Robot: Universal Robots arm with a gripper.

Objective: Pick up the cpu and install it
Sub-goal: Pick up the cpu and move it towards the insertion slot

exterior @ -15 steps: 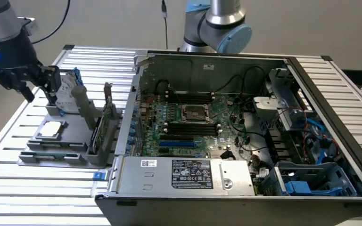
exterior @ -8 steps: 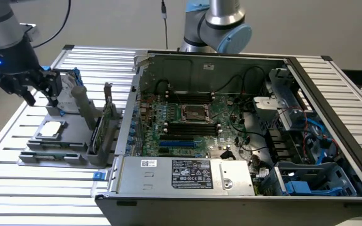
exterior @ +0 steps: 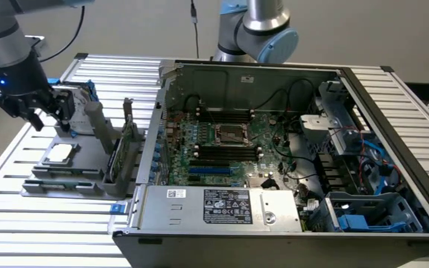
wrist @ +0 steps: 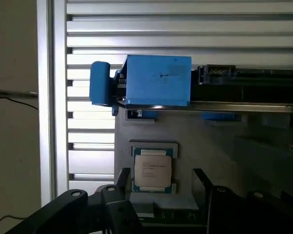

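Nearest in the exterior view, a slatted aluminium table (exterior: 43,229) carries an open black desktop computer case (exterior: 393,167). At the case's six o'clock edge lies a silver rectangular power supply box with a white label (exterior: 222,207), and at its five o'clock corner sits a blue plastic drive bracket (exterior: 371,215).

At nine o'clock from the case, just beside its wall, stands a grey moulded parts tray (exterior: 87,170) (wrist: 210,146). The cpu (exterior: 62,152) (wrist: 153,169), a small flat square chip with a dull silver metal top, lies flat in a square pocket of this tray, at about ten o'clock from the power supply. Thin green circuit cards (exterior: 129,137) stand on edge in slots at the tray's three o'clock side, between the chip and the case.

Above the tray, at roughly twelve o'clock from the chip, hangs the black two-fingered gripper (exterior: 51,125) (wrist: 160,176) on a grey arm. Its jaws are spread wide and hold nothing. In the wrist view the two dark fingers (wrist: 123,178) stand either side of the chip, clear of it, and beyond the chip a blue rectangular plastic block (wrist: 158,80) sits on the tray.

Farther in, at the case's centre, the green motherboard (exterior: 274,145) shows a square metal-framed processor socket (exterior: 233,134). At twelve o'clock behind the case rises a second grey arm with blue joint caps (exterior: 259,30).
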